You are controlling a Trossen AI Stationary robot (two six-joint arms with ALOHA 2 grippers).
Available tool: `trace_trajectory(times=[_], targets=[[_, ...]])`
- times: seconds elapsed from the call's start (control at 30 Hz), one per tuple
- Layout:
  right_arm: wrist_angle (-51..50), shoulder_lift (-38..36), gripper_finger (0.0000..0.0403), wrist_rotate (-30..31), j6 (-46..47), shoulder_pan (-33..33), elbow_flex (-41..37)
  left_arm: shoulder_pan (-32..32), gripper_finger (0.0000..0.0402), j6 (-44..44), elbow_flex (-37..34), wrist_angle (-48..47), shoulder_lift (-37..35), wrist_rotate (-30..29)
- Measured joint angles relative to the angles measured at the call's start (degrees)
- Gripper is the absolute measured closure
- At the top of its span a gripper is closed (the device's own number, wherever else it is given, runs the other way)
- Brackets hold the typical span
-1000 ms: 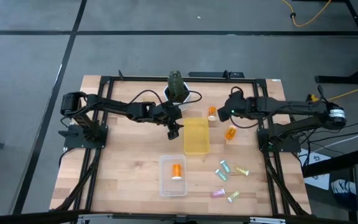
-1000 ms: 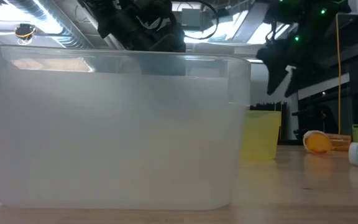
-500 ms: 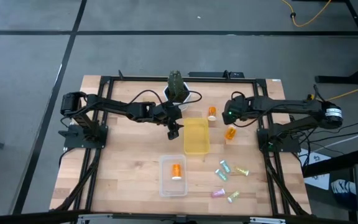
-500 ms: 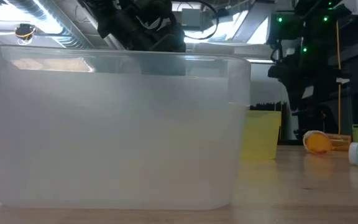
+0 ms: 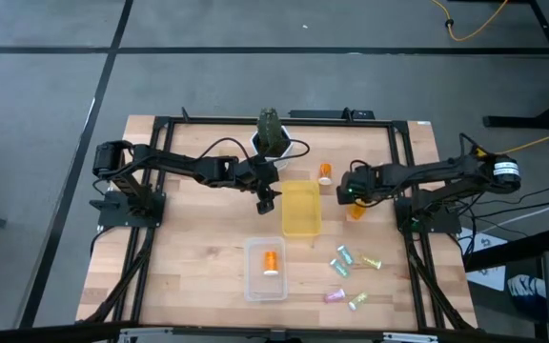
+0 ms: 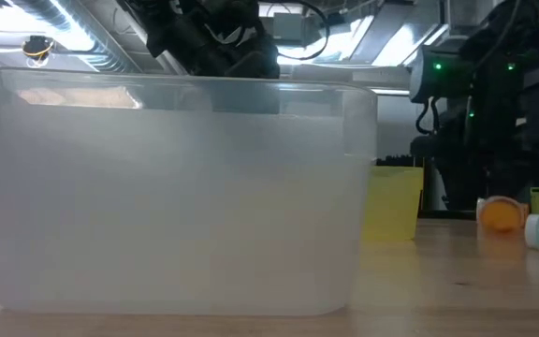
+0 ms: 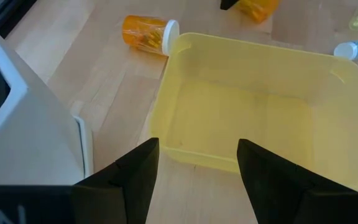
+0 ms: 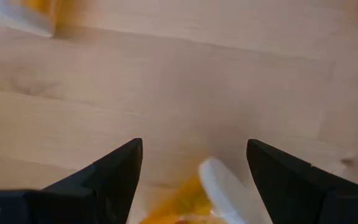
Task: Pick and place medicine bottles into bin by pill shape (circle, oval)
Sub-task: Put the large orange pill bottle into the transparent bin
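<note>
An orange bottle with a white cap (image 5: 355,211) lies on the table right of the yellow bin (image 5: 300,225). My right gripper (image 5: 349,196) is open low over it, and its fingers (image 8: 104,180) stand on either side of the bottle's cap end (image 8: 219,186). A second orange bottle (image 5: 325,172) lies beyond the yellow bin. A third (image 5: 271,260) lies in the clear bin (image 5: 253,286). Several pale vials (image 5: 342,258) lie at the near right. My left gripper (image 5: 266,202) hangs open and empty at the yellow bin's left side (image 7: 185,118). My right gripper points down over the orange bottle's cap end (image 8: 219,186), one finger on each side. Whether a finger touches the bottle I cannot tell.
A white pot with a green plant (image 5: 270,133) stands beyond my left gripper. The clear bin's wall (image 6: 176,197) fills the low view, with the yellow bin (image 6: 396,201) behind it. A black frame borders the table.
My right gripper has gone down and toward the table's near edge, onto the orange bottle right of the yellow bin. In the low view that bottle has shifted a little to the right and turned.
</note>
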Motion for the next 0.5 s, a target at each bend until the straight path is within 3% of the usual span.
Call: trace_trajectory(times=[0.27,0.5], targets=[[-2.14,0.00,0.0112,4.13,-4.53,-0.66,1.97,0.00,0.0190,0.02,0.00,-0.01,0.00,0.01],[-10.34,-0.02,0.0112,4.60,-5.92,-0.85,8.45,0.00,0.0190,0.02,0.00,-0.01,0.00,-0.01]])
